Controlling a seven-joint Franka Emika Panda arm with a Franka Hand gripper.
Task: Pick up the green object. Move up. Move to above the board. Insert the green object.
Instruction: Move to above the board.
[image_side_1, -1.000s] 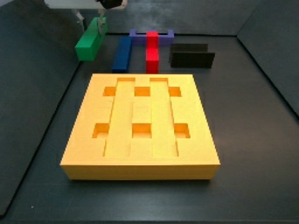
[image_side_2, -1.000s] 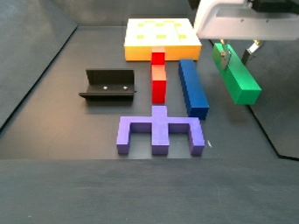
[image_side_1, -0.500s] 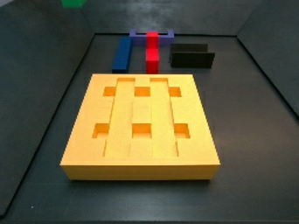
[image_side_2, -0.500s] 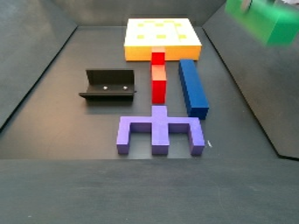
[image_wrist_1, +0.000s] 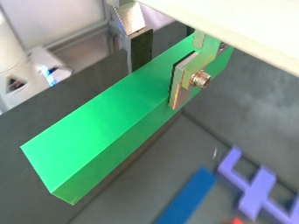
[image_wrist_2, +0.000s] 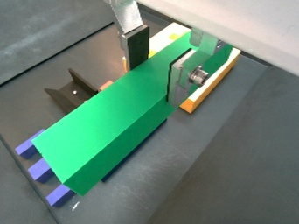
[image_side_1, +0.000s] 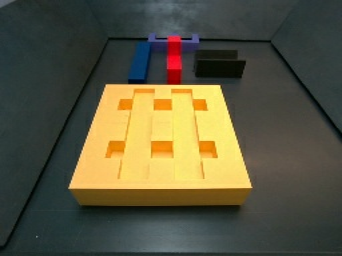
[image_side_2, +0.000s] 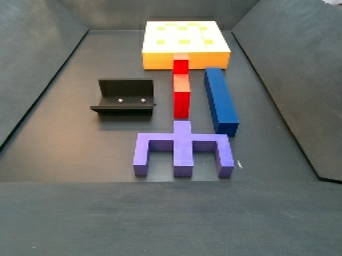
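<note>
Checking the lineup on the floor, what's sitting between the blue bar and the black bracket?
The red bar, as both side views show. The claw, shut on the green bar, appears only in the wrist views.

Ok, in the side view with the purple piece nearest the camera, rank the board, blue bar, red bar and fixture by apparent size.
1. Board, though farthest away.
2. Fixture.
3. Blue bar.
4. Red bar.
The gripper, holding the green object, shows only in wrist views.

In the second wrist view the gripper (image_wrist_1: 163, 54) holds the green object (image_wrist_2: 117, 127) above the floor, over the board (image_wrist_2: 211, 83), fixture (image_wrist_2: 68, 87) and forked piece (image_wrist_2: 41, 162).
</note>
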